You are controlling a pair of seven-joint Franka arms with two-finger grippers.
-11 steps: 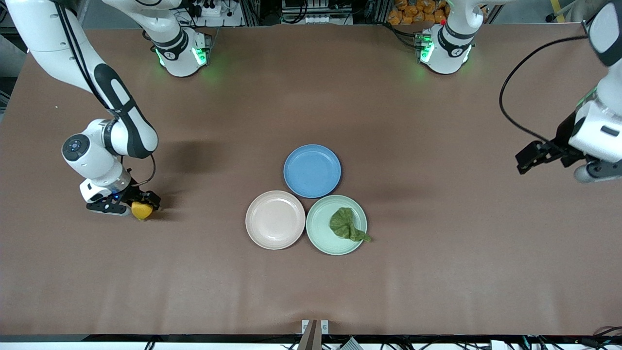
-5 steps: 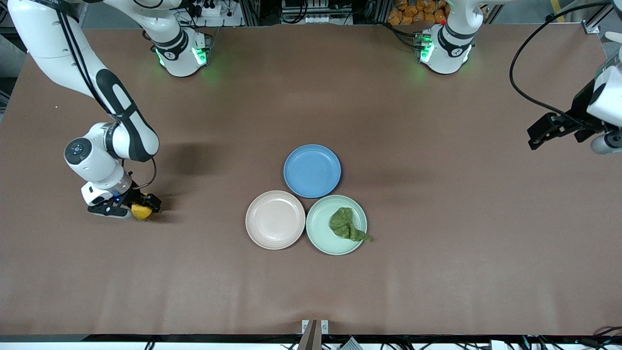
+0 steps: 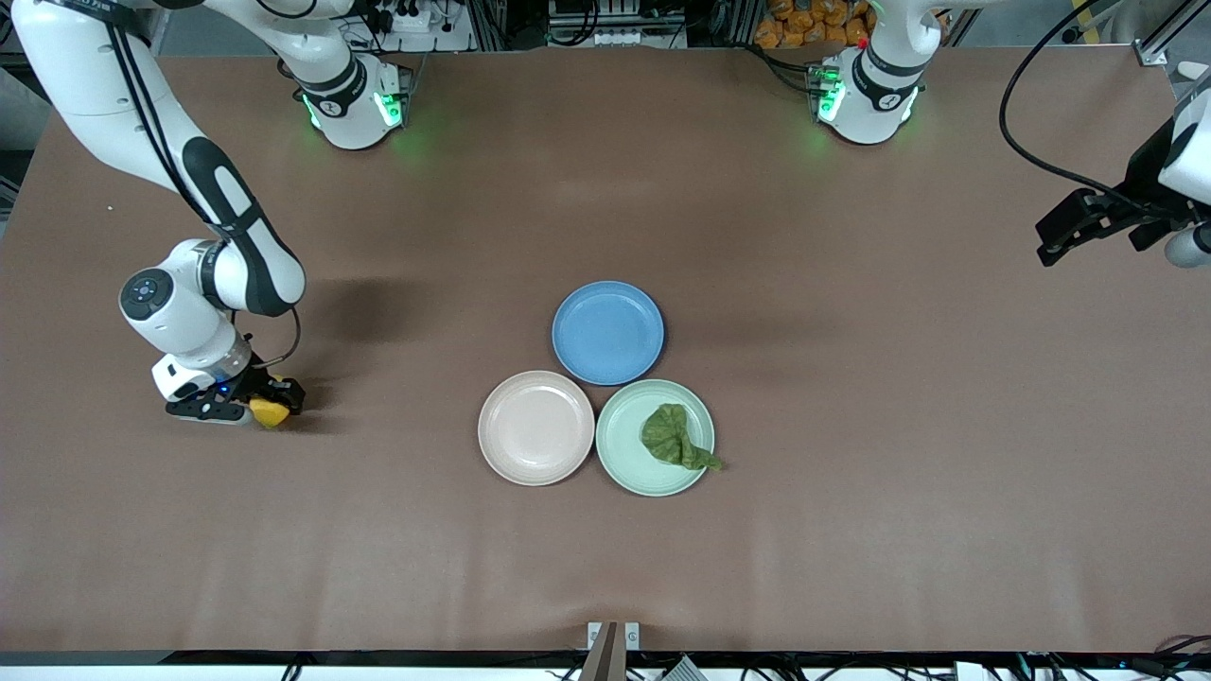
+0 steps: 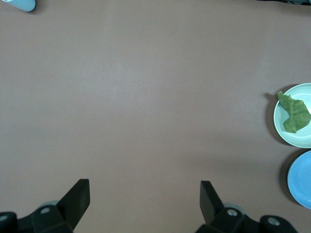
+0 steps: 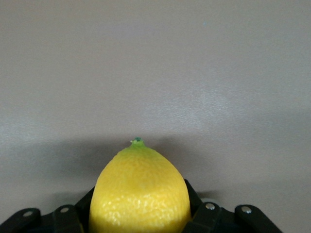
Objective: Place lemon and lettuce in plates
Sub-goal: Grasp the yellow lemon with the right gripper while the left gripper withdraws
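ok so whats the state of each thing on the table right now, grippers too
lemon: on the table, gripped by the right gripper
lettuce: in the mint green plate, tail over the rim
mint green plate: holds the lettuce
beige-pink plate: empty
blue plate: empty
right gripper: shut on the lemon
left gripper: open, holding nothing

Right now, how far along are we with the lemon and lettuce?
Done: the lettuce lies in the mint green plate. In hand: the right gripper is shut on the lemon, low at the table. Left: carrying it to the empty beige-pink plate. The left gripper waits, open.
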